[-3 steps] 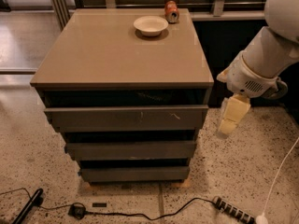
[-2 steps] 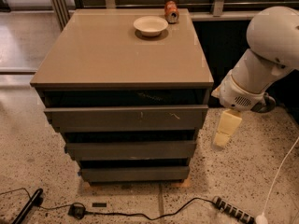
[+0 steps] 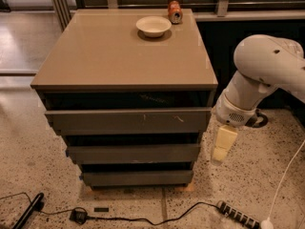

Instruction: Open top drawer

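hardly begun, by the look of it: no contact yet with the top drawer [image 3: 128, 120], lying just under the cabinet top [image 3: 119, 56] with a dark gap above its grey front. still to do: reaching the front, catching its upper lip, pulling outward. off to the right of the cabinet, near the drawer's right end but apart from it, the gripper [image 3: 218, 157], pointing down at about the height of the second drawer [image 3: 133, 152]; cannot tell whether clenched or released. compared with a second ago: lower and closer in to the cabinet's side, with the white arm [image 3: 267, 66] swung leftward; no change in the drawer, the bowl [image 3: 153, 26] or the can [image 3: 174, 11].
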Robot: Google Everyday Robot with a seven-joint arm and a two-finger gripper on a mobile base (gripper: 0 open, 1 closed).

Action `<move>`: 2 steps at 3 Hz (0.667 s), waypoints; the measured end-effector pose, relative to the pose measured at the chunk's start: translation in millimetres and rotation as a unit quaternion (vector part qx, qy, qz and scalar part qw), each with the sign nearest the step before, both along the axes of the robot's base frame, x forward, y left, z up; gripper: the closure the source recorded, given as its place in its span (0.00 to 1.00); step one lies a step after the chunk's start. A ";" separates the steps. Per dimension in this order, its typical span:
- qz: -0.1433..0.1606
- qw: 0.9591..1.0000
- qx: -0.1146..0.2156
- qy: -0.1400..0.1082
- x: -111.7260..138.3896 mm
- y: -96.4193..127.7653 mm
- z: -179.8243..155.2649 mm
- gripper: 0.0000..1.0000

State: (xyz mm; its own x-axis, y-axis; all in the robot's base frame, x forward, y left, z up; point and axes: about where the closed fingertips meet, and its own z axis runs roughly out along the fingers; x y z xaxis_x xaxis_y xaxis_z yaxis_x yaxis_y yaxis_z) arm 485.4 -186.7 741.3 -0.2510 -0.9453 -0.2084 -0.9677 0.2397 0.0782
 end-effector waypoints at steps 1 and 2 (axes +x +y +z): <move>0.001 1.000 -0.002 0.004 -0.1 -0.3 -5.8 0.00; -0.004 1.000 0.006 0.008 -0.3 -1.2 -10.5 0.00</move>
State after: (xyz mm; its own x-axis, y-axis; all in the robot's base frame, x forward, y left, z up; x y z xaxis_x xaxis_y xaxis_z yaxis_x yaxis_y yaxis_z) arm 485.1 -187.9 730.7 -0.2616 -0.9408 -0.2156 -0.9644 0.2458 0.0975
